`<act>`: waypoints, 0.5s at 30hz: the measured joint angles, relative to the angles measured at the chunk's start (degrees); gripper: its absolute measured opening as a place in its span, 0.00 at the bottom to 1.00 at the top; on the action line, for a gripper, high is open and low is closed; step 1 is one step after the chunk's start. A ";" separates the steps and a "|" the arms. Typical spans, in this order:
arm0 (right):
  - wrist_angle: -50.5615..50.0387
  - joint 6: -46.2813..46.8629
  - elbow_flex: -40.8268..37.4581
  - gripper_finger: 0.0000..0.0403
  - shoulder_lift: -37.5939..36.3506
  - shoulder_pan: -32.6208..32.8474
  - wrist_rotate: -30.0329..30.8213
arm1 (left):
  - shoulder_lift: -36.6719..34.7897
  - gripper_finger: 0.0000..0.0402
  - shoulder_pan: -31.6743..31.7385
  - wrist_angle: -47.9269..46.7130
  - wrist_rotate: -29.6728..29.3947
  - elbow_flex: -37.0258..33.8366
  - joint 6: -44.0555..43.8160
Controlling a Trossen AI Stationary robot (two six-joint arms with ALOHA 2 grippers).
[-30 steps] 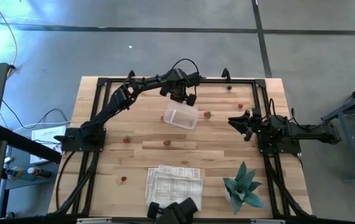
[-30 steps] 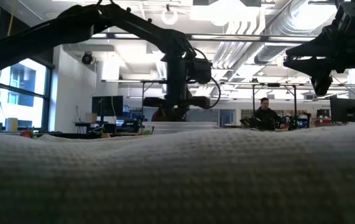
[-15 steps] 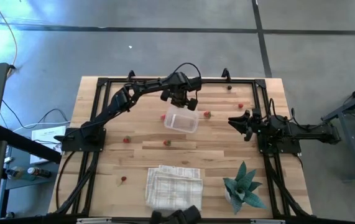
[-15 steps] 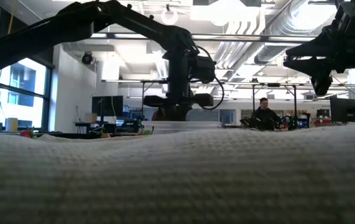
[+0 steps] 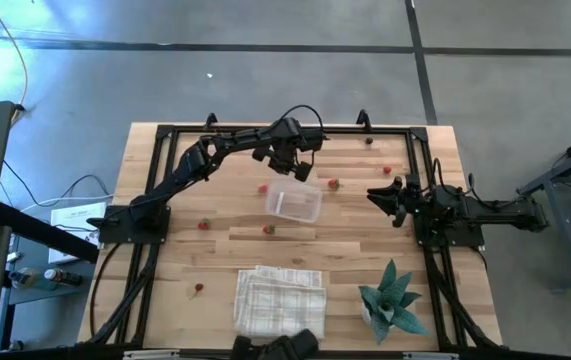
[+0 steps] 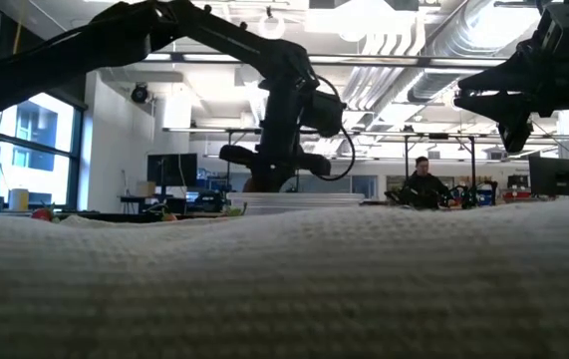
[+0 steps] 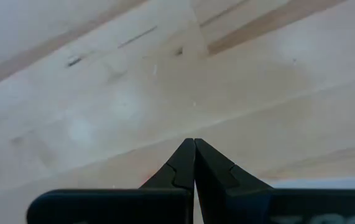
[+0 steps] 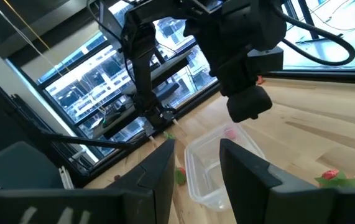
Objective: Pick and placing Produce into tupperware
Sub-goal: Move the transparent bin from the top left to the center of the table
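The tupperware (image 5: 294,202), a small clear box, rests on the wooden table near its middle. It also shows in the right wrist view (image 8: 211,168). My left gripper (image 5: 287,174) is shut and points down just past the box's far rim (image 7: 326,183). Its fingertips are over bare wood (image 7: 194,144). Several small red pieces of produce lie scattered on the table: one (image 5: 263,187) left of the box, one (image 5: 333,184) to its right, one (image 5: 268,229) nearer. My right gripper (image 5: 373,193) waits open at the table's right. My left gripper's shut fingers (image 8: 247,107) stand upright at the tupperware's far rim. Whether they touch it I cannot tell. Nothing sits between the fingers.
A folded checked cloth (image 5: 278,298) lies at the near edge and fills the low view's foreground (image 6: 284,289). A small green plant (image 5: 393,300) stands near right. Black frame rails (image 5: 265,128) border the table. A person (image 6: 426,184) sits in the room beyond.
My left gripper, still shut, has drifted a little toward the table's left and tipped slightly. The tupperware has slid along the table toward the near edge. That has left a red piece at its far left corner.
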 joint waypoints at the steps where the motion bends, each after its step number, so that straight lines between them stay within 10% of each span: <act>1: 0.00 0.01 0.00 0.29 0.00 0.00 0.00 | 0.00 0.00 0.44 -0.14 0.14 0.00 0.27; 15: -0.01 0.01 0.00 0.29 0.00 0.01 0.00 | -5.31 0.00 2.10 -6.90 -5.02 -0.44 3.93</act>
